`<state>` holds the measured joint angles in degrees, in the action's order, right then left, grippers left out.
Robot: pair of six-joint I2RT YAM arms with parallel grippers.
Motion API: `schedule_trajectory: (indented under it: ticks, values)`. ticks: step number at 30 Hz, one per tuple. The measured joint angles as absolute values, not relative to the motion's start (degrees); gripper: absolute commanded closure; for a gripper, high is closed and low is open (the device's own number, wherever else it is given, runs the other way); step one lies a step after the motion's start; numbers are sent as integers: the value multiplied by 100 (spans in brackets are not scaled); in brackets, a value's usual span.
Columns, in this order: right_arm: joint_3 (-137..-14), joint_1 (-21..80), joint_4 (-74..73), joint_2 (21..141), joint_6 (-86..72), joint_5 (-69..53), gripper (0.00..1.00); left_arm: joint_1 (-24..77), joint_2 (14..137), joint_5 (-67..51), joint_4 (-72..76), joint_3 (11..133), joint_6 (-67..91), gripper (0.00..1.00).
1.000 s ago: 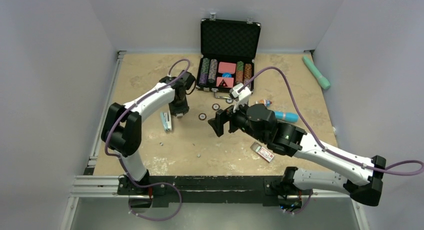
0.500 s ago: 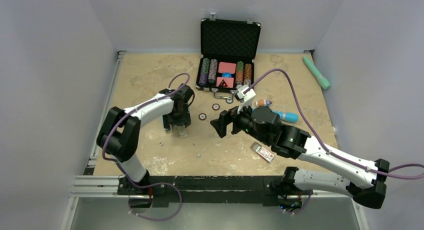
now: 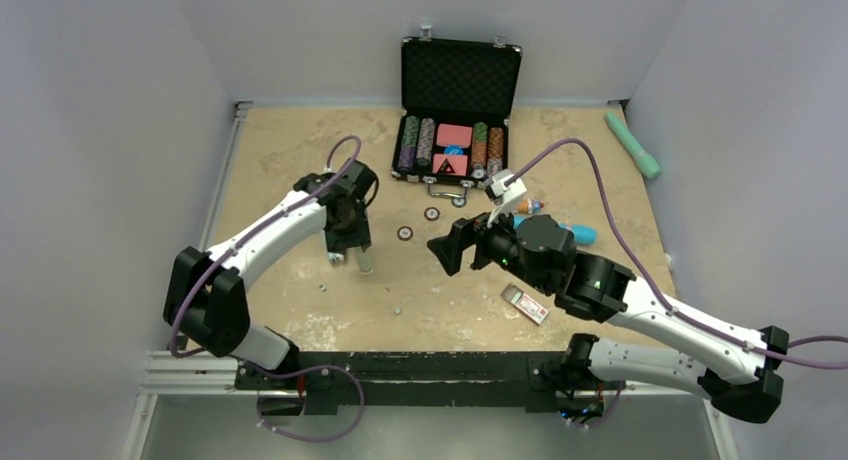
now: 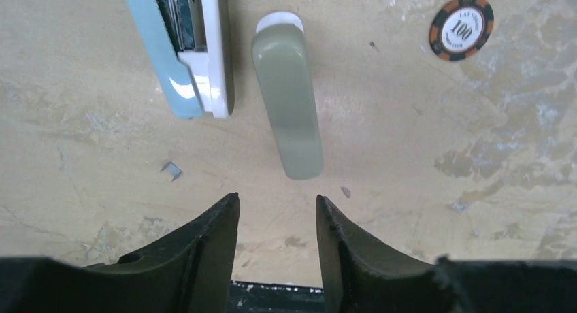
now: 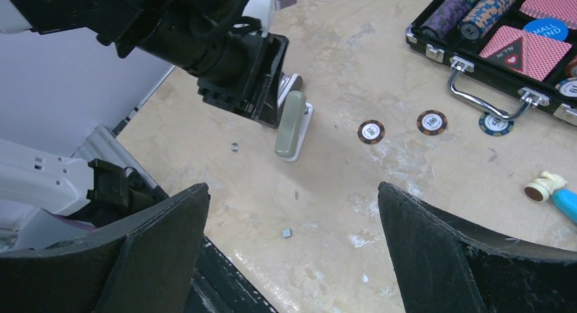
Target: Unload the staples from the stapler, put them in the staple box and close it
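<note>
Two arms reach over the sandy counter (image 3: 300,150), and the stapler (image 4: 197,68) lies under the left one. It is pale blue and white, and in the left wrist view a metal channel shows between the blue side and the white side. The left end effector (image 4: 277,201) hangs above the counter with its two dark fingers apart and nothing between them. The stapler is ahead of the fingertips and to the left of the gap, and neither finger touches it. Straight ahead of the gap lies an olive-green oblong piece (image 4: 289,102) with a white end. It is just beside the stapler, with a narrow dark strip between the two. I cannot tell whether this piece belongs to the stapler. One small bent staple (image 4: 171,168) lies loose on the counter, near the blue end of the stapler. A poker chip (image 4: 461,27) marked 100 lies well apart to the right.

The right end effector (image 5: 292,190) is in the air near the middle of the counter, opened wide and empty, and it points toward the left arm. An open black case (image 3: 460,80) with chips and cards stands at the far edge. A small flat box (image 3: 525,305) lies near the right arm.
</note>
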<state>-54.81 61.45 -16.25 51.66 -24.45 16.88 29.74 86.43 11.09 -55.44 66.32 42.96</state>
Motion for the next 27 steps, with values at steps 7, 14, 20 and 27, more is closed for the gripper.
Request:
schedule_trajectory:
  ticks: [7,14,20,27]
  values:
    - [-5481,6145,-1697,5094,-2648,1730,1,3321,8377,471,-5533,5933,4329,62]
    - [-5481,6145,-1951,5105,-2838,1813,1,3544,8659,-244,-5251,5339,4429,74]
    - [-5481,6145,-2134,5186,-3022,1855,1,3535,9706,-309,-5148,5955,4364,83]
    - [-5481,6145,-2373,5223,-3170,1885,1,3017,10545,21,-5439,6895,4246,83]
